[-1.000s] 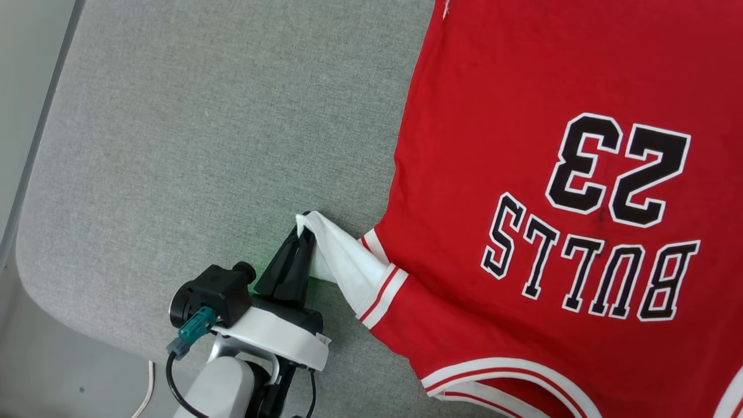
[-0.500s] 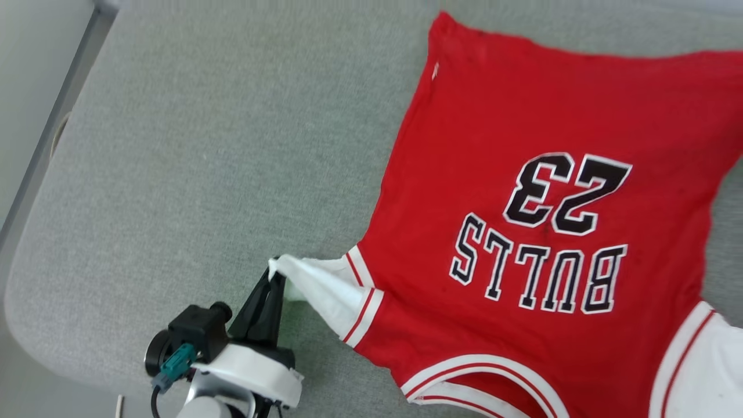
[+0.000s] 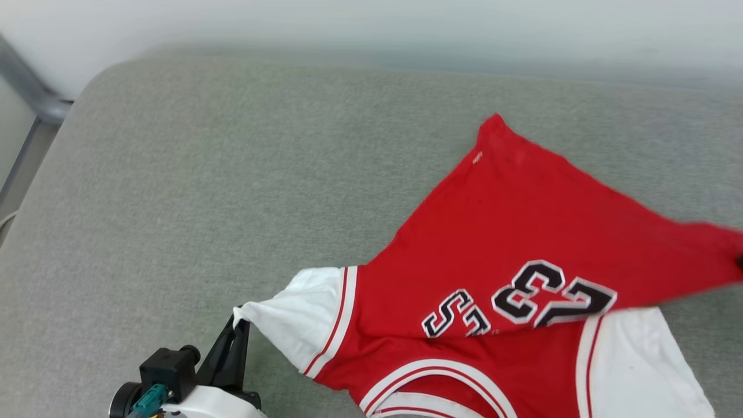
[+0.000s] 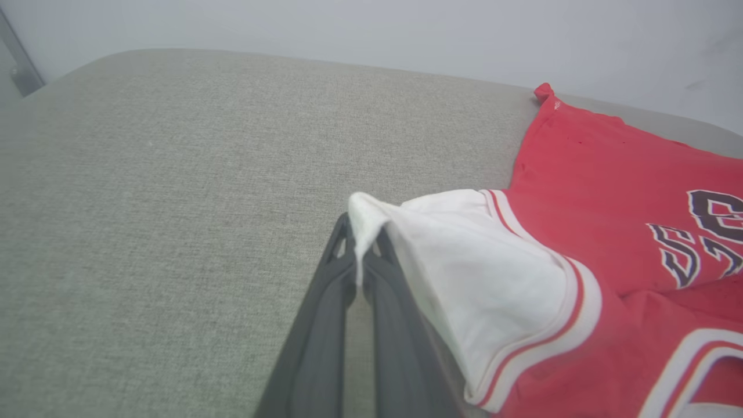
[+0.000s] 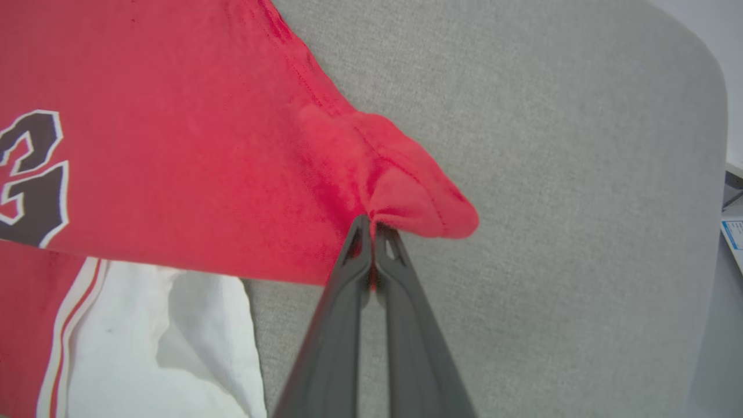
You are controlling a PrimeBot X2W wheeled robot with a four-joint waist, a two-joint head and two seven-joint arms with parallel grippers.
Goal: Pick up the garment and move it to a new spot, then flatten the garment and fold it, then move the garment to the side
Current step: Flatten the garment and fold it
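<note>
One garment [image 3: 522, 232], one left pincer [image 4: 361, 247], one right pincer [image 5: 371, 231], one cushion [image 3: 174, 174]

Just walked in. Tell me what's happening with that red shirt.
The robot is working the red jersey on a grey padded surface with both arms. Its left gripper is shut on the tip of one white sleeve. Its right gripper is shut on a red hem corner, drawing the red panel over the other white sleeve. The jersey is not flat, and its print is partly hidden.
</note>
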